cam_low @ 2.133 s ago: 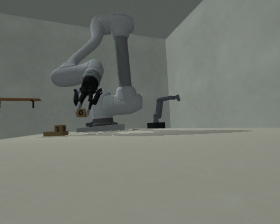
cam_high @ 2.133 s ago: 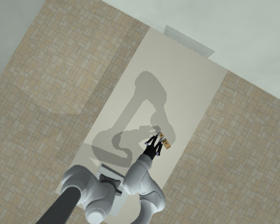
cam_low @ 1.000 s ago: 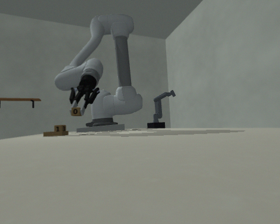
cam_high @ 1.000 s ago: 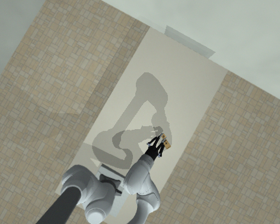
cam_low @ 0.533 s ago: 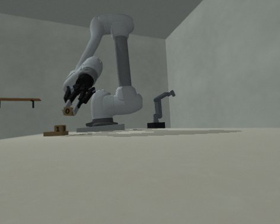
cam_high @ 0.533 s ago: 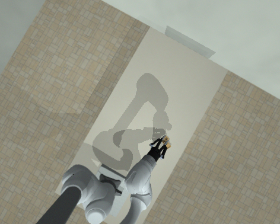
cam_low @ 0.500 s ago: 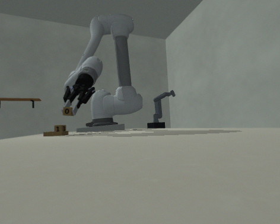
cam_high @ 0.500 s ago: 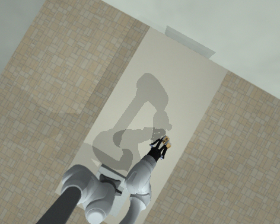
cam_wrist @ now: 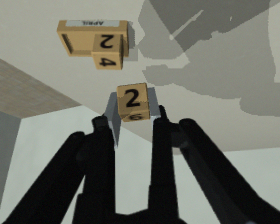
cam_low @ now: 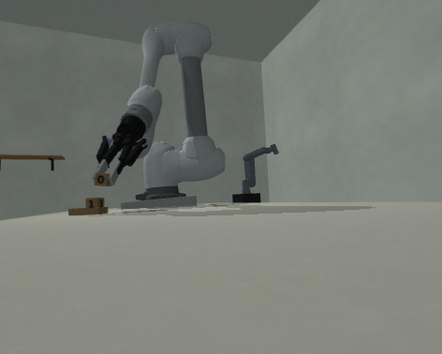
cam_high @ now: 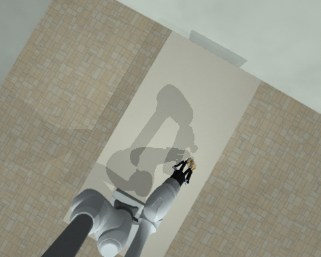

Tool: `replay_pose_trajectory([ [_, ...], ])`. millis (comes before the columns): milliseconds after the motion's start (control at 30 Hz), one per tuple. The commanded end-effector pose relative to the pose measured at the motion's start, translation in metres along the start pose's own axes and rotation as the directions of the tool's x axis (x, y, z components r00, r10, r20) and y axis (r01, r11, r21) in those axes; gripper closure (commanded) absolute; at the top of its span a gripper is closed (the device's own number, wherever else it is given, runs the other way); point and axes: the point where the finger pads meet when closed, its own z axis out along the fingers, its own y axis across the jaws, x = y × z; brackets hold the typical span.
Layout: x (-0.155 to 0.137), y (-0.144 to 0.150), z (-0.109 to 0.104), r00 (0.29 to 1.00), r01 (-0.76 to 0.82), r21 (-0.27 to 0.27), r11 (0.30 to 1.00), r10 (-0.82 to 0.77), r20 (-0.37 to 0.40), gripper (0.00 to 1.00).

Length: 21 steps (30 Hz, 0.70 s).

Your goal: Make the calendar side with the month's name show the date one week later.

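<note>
Black hand (cam_high: 190,170) (cam_low: 108,176) (cam_wrist: 134,101) tilted downward above the wooden tray (cam_low: 81,212) (cam_wrist: 79,46), cube between fingertips.

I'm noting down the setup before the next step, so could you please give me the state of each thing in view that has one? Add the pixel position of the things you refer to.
gripper (cam_high: 190,173) (cam_low: 107,175) (cam_wrist: 134,101): shut on the held cube, raised
held cube (cam_low: 101,179) (cam_wrist: 132,99): between the fingers, above the table, outside the tray
other cube (cam_low: 95,202) (cam_wrist: 107,59): in the tray
tray (cam_low: 81,212) (cam_wrist: 80,49): on the table, one place unfilled

APRIL on tray (cam_wrist: 79,43), 2 and 4 on seated cube (cam_low: 95,202) (cam_wrist: 108,52), 2 on raised cube (cam_low: 101,179) (cam_wrist: 133,100)
</note>
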Motion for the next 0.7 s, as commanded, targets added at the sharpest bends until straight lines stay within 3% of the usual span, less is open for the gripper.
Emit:
replay_pose_trajectory([
  [0, 0.003, 0.001, -0.001, 0.997, 0.006, 0.018, 1.0, -0.004, -0.075, 0.75],
  [667, 0.009, 0.028, -0.005, 0.986, 0.004, -0.066, 0.998, -0.014, -0.164, 0.75],
])
